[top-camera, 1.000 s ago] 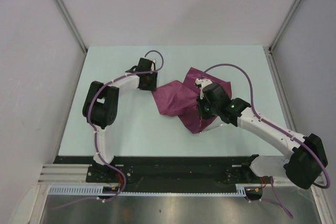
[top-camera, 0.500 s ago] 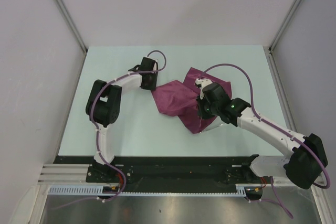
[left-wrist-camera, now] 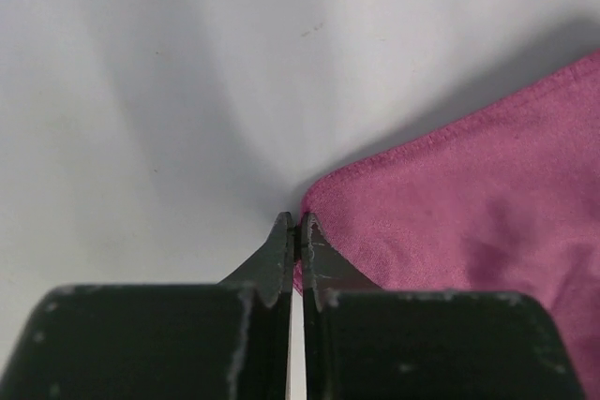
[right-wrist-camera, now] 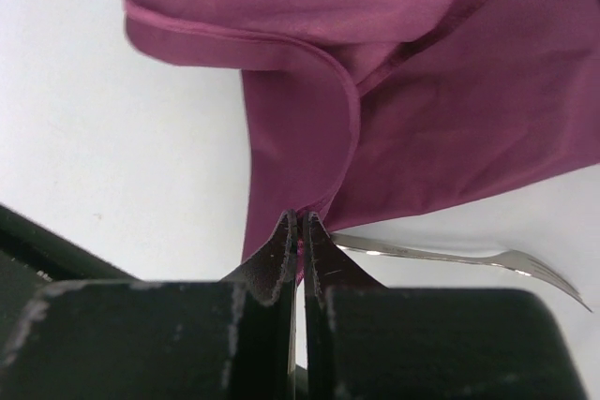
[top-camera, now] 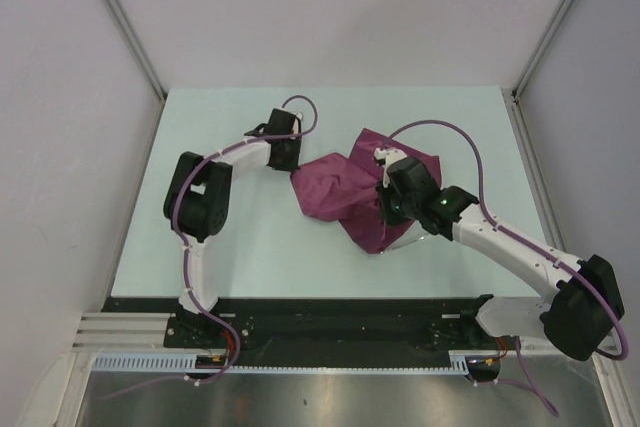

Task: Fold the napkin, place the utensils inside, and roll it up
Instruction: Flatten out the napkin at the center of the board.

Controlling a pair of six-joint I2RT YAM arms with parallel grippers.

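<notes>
Nearest you, your right gripper (right-wrist-camera: 298,222) is clenched on the near corner of the napkin (top-camera: 335,192). The fork (right-wrist-camera: 441,255) lies well below those fingers, handle tucked under the cloth's near edge, tines pointing out to the right. Farther off, your left gripper (left-wrist-camera: 296,224) pinches the napkin's left corner. The cloth lies crumpled between them, and the right gripper is much nearer the fork.

The napkin (top-camera: 340,192) lies on the table (top-camera: 250,247) (fork (right-wrist-camera: 422,250) just beside its near edge).

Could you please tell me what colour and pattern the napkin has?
The napkin is plain maroon, unpatterned; best seen from the right wrist.
</notes>
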